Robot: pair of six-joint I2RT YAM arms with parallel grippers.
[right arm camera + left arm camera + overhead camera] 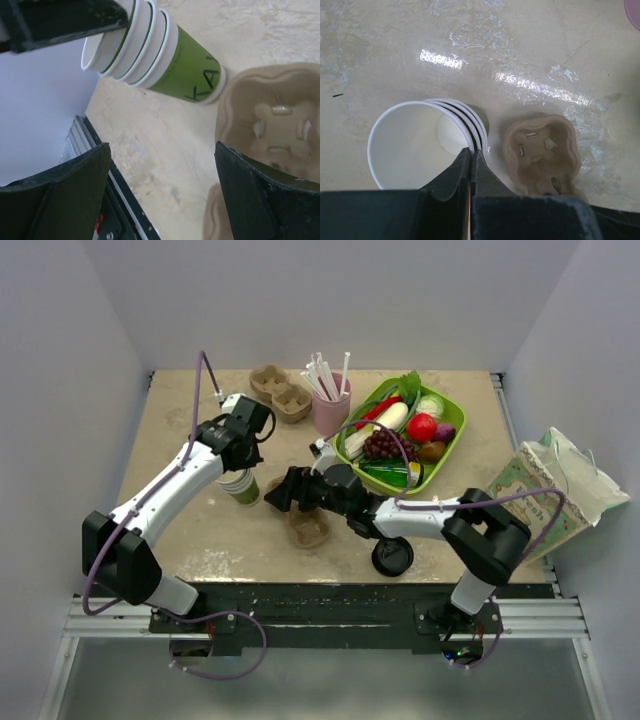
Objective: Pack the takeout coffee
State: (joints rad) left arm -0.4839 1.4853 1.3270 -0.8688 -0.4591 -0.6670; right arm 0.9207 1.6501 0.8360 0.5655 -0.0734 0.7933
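Note:
No cup with a black lid shows; the takeout coffee's cups are still without lids. A nested stack of lidless paper cups (241, 487) with green sides and white rims stands on the table left of centre. My left gripper (238, 468) is shut on the rim of the top cup (405, 150), its fingertips (471, 152) pinching the white edge. My right gripper (280, 490) is open and empty, low beside the stack (150, 50) and over a brown pulp cup carrier (308, 525). The carrier also shows in both wrist views (540, 150) (270, 125).
A low stack of black lids (392, 556) lies near the front edge. A second pulp carrier (280, 392), a pink cup of straws (330, 400) and a green tray of toy food (452, 445) stand at the back. A paper bag (555, 490) is at the right.

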